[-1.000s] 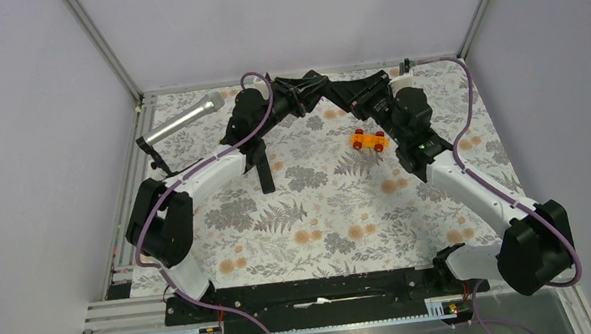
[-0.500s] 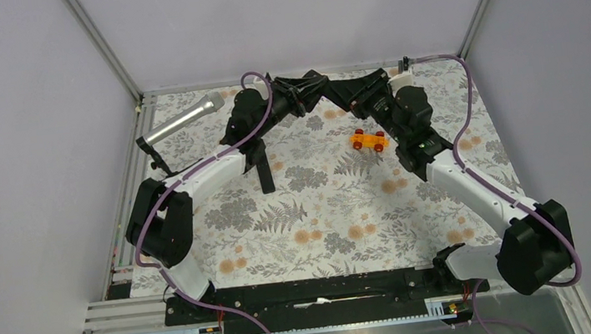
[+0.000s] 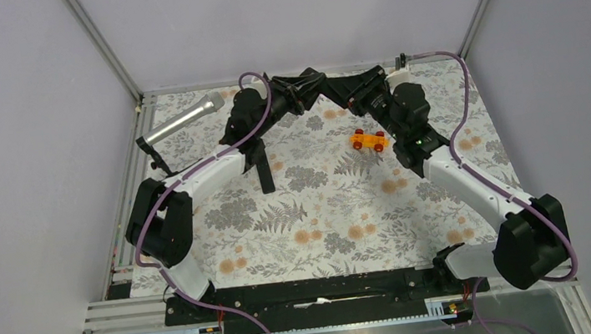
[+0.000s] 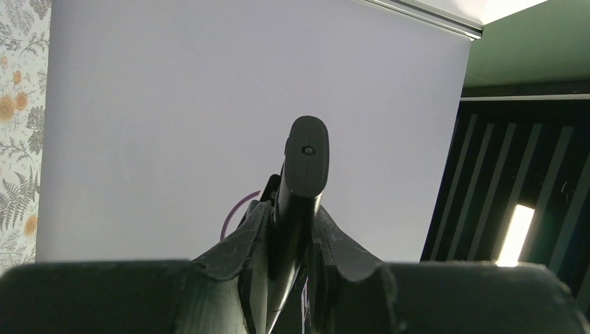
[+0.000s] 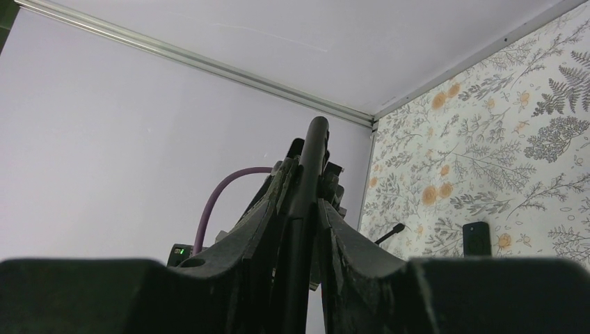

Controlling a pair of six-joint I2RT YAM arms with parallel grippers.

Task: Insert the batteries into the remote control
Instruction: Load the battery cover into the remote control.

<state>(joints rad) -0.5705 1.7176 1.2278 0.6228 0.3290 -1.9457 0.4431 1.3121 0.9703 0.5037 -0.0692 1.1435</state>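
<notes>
The remote control (image 3: pixel 327 92), a slim black bar, is held in the air at the back middle of the table between both grippers. My left gripper (image 3: pixel 310 90) is shut on one end. In the left wrist view (image 4: pixel 292 229) the remote's rounded end (image 4: pixel 306 156) sticks out past the fingers. My right gripper (image 3: pixel 347 94) is part open around the other end. In the right wrist view (image 5: pixel 300 205) the bar (image 5: pixel 314 149) shows edge-on between the fingers. No batteries are in view.
A second black remote (image 3: pixel 263 169) lies on the floral table left of centre and also shows in the right wrist view (image 5: pixel 476 239). An orange toy car with red wheels (image 3: pixel 368 140) lies right of centre. A silver microphone (image 3: pixel 183 119) lies back left. The back wall is close behind the grippers.
The right arm has shifted slightly toward the back and left. The left gripper stays shut on the remote at the same spot, and the right one has opened slightly.
</notes>
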